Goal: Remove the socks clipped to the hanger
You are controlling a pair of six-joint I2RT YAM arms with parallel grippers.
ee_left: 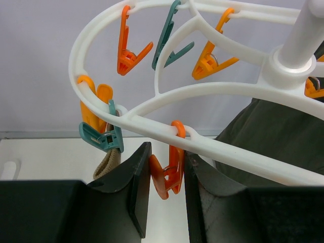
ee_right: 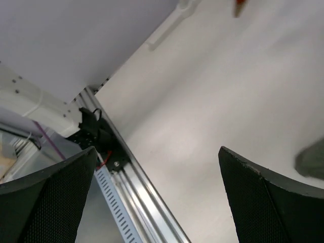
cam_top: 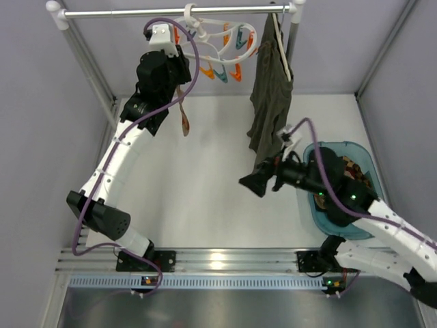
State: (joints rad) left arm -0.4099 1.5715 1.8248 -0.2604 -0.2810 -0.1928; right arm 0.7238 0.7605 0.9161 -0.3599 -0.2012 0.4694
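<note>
pinching an orange clip (ee_left: 172, 167) with the left gripper (ee_left: 166, 154), right gripper (ee_right: 157, 151) wide, empty. likely soft, light tan sock (ee_left: 107, 164) on the hanger (ee_left: 228, 91): probably best grabbed under its teal clip (ee_left: 101, 139).

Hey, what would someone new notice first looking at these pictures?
The left gripper, raised to the white hanger on the rail at the back, is closed around an orange clip, with a tan sock dangling beside it. A long olive-green garment hangs to the right, and the right gripper is open near a teal bin.
</note>
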